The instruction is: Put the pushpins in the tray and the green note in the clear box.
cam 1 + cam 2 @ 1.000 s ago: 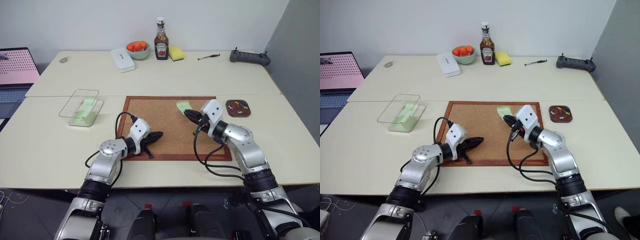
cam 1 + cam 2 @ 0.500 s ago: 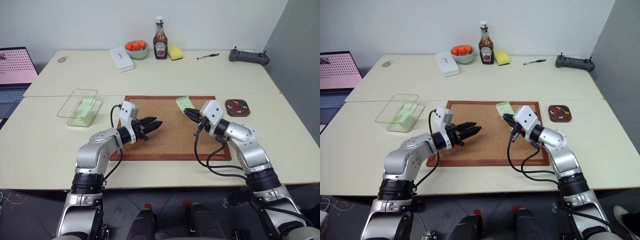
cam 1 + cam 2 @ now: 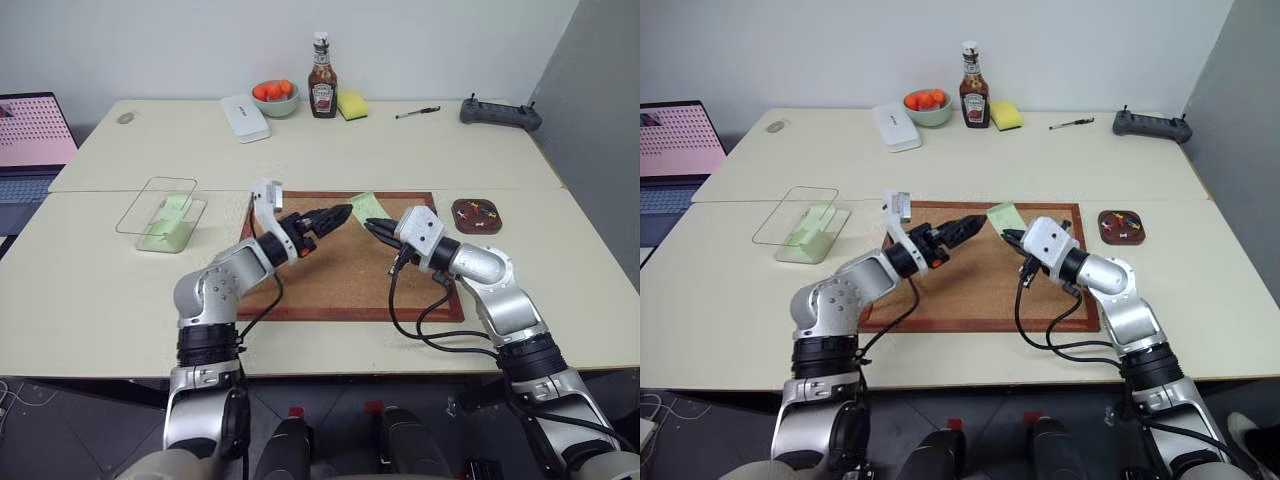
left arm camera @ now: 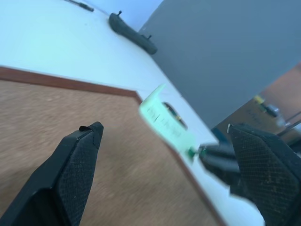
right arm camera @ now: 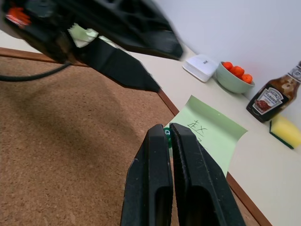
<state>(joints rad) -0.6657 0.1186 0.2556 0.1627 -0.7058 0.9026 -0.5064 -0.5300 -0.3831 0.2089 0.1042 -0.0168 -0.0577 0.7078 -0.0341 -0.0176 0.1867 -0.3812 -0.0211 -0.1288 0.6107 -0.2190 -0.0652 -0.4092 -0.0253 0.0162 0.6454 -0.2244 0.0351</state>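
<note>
Table count, kind by kind

Two grippers: left gripper (image 3: pixel 338 216), right gripper (image 3: pixel 372 226). One cork board (image 3: pixel 330 270), one green note (image 3: pixel 365 205) at the right gripper and more in the clear box, one tray (image 3: pixel 476 215) of pushpins (image 3: pixel 482 211), too small to count. One clear box (image 3: pixel 170 222), one sauce bottle (image 3: pixel 322 80), one fruit bowl (image 3: pixel 275 97), one white case (image 3: pixel 245 118), one sponge (image 3: pixel 352 105), one pen (image 3: pixel 416 113), one controller (image 3: pixel 499 113), one laptop (image 3: pixel 32 138).

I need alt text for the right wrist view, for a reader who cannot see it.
The right gripper, shut, grips a green pushpin at the edge of the green note over a cork board. The left gripper reaches in; a ketchup bottle stands behind.
</note>
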